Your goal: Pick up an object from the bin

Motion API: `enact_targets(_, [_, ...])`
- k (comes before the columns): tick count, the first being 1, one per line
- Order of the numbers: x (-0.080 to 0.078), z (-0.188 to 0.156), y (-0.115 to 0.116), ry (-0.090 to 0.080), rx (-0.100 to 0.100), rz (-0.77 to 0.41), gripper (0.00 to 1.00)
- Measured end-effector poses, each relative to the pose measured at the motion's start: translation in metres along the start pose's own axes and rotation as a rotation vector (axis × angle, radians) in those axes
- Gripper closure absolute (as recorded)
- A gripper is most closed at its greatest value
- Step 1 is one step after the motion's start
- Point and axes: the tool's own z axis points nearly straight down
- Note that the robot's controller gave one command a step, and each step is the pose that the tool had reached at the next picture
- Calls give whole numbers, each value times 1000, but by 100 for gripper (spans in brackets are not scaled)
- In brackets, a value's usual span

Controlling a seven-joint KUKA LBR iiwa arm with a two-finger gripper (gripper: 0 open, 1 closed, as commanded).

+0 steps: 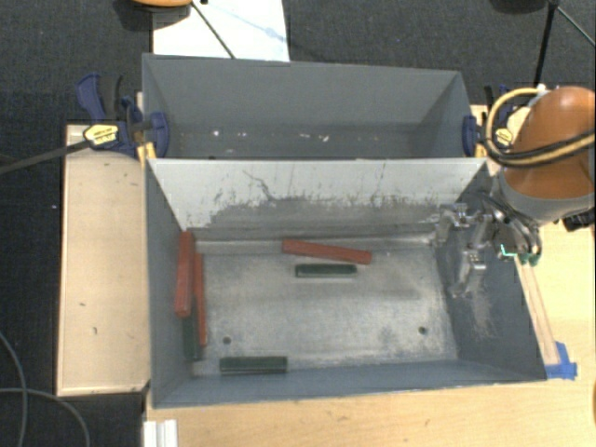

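Note:
My gripper (464, 285) hangs over the right side of the bin, above the sloping right wall, open with nothing between its fingers. The nearest loose things lie to its left at the back middle of the floor. One is a flat red bar (326, 250), lying slightly slanted. Just in front of it sits a shorter dark green bar (325, 270). Both are well apart from the gripper.
Along the left wall lie two long red bars (184, 273) (199, 289) with a dark green bar (191, 339) at their front end. Another dark green bar (252, 365) rests by the front wall. The arm with its orange cover comes in from the right.

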Motion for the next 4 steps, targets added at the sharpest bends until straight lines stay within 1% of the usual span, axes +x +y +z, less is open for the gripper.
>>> enact_targets(1, [-2,-5,0,-8,2,-3,0])
enact_targets(2, [-7,46,47,-15,3,45,0])
enact_targets(3, [3,75,72,-2,-3,-98,0])
enact_targets(4, [1,62,96,-7,4,-252,0])
